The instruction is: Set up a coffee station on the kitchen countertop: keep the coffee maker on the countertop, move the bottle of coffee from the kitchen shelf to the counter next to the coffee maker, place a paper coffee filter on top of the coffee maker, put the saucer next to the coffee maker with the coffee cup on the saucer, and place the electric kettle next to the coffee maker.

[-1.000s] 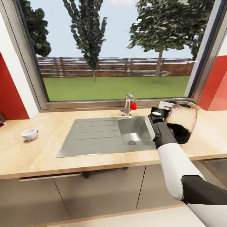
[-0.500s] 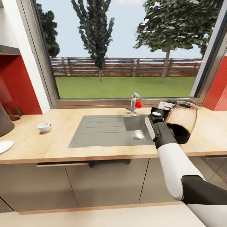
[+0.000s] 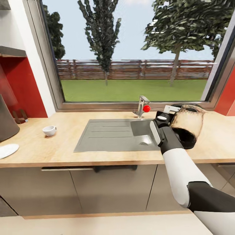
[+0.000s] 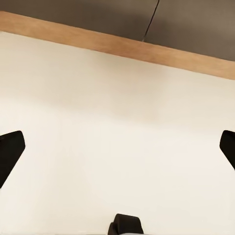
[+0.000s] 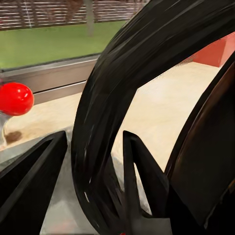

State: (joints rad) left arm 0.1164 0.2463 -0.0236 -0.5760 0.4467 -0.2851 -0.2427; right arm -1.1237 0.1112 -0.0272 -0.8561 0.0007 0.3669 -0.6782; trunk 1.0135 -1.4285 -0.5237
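Observation:
My right gripper (image 3: 170, 112) is shut on the black loop handle (image 5: 103, 122) of a glass vessel with a dark base (image 3: 187, 125), which looks like the electric kettle. It hangs tilted over the counter, right of the sink. A white coffee cup (image 3: 49, 130) stands on the counter left of the sink. Further left lie a white saucer (image 3: 7, 150) and a dark grey coffee maker (image 3: 6, 122), both cut by the frame edge. My left gripper (image 4: 117, 152) is open over a pale floor, its fingertips (image 4: 10, 152) wide apart.
A steel sink (image 3: 114, 135) with a drainer sits in the wooden countertop (image 3: 65, 150) under a wide window. Its faucet (image 3: 142, 106) has a red knob. Grey cabinet fronts (image 3: 114, 189) run below the counter. Red walls flank the window.
The camera has swung left, so the whole scene has slid right; the coffee maker and saucer have come into view. My right arm keeps the same hold on the glass vessel.

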